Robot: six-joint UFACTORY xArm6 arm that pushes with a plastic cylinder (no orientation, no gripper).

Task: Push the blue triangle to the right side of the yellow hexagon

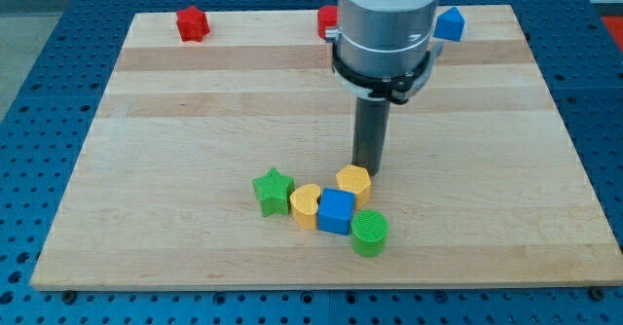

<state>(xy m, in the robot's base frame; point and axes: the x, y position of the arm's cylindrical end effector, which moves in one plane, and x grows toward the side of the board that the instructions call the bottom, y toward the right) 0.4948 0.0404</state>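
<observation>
One camera only, looking down at a slant from beyond the board's (146, 169) six o'clock edge, facing twelve o'clock. It sits moderately near: the whole board fits, with the arm (387, 23) cut off at the top.

A pale wooden board (195, 121), its smooth planks showing lengthwise grain and a matt finish, is sitting on a blue perforated metal table (39, 101). Plastic-looking blocks are lying on it, among them a yellow hexagon (353, 182), a blue cube (336, 211) and a ribbed green cylinder (369, 233), all matt. The arm's housing (387, 14) is showing a smooth, satin grey sheen above a dark matt rod (370, 135).
</observation>
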